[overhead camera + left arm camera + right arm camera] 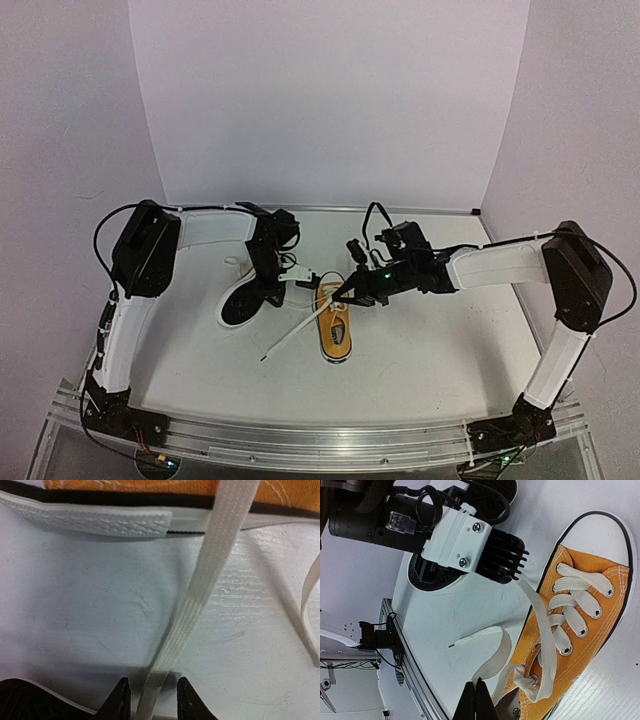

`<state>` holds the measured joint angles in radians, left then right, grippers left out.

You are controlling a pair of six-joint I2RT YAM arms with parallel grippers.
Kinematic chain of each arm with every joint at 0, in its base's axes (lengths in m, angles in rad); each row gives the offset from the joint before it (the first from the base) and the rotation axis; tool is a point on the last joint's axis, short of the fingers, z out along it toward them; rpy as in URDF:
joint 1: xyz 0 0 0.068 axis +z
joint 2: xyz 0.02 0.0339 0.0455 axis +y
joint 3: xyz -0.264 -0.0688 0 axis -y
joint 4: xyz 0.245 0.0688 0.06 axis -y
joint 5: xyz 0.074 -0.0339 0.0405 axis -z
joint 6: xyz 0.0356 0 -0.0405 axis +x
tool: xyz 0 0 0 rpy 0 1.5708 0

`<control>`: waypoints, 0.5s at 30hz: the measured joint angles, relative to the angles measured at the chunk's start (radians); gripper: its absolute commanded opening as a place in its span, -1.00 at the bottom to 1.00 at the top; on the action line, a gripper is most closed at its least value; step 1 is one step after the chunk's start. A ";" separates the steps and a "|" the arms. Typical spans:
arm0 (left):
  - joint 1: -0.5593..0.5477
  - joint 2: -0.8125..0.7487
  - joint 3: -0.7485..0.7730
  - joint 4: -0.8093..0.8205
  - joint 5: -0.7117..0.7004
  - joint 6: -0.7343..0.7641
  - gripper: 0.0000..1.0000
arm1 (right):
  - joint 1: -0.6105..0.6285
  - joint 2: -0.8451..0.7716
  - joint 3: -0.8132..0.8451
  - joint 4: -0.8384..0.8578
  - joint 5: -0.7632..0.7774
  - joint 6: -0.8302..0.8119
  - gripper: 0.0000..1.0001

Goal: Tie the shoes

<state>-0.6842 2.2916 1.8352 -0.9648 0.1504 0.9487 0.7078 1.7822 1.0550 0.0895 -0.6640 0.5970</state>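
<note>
The orange shoe (336,328) lies mid-table, toe toward the arms; it also shows in the right wrist view (600,645) and at the top of the left wrist view (125,485). The black-soled shoe (240,300) lies on its side to the left of it. My left gripper (308,279) is open around one white lace (200,590), which runs taut from the orange shoe between its fingertips (121,696). My right gripper (482,690) is shut on the other lace (500,655) beside the shoe's heel opening. That lace's free end (285,340) trails on the table.
The left arm's wrist and camera housing (470,540) hang close above the shoes, just across from my right gripper. A metal rail (320,440) runs along the table's near edge. White walls close in the back and sides.
</note>
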 measured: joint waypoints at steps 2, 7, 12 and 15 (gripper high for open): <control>0.000 0.012 0.009 -0.022 -0.006 0.000 -0.67 | 0.000 0.000 0.000 0.000 0.000 0.002 -1.00; 0.000 0.014 0.013 -0.048 -0.014 -0.004 -1.00 | 0.000 0.000 0.000 0.000 0.000 0.002 -1.00; 0.000 -0.026 -0.050 -0.005 0.004 -0.017 -1.00 | 0.000 0.000 0.000 0.000 0.001 0.002 -1.00; 0.000 -0.093 -0.142 0.045 0.029 -0.040 -1.00 | 0.000 0.000 0.000 0.000 0.004 0.002 -1.00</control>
<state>-0.6846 2.1989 1.6936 -0.9196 0.1794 0.9087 0.7078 1.7824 1.0550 0.0896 -0.6600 0.5995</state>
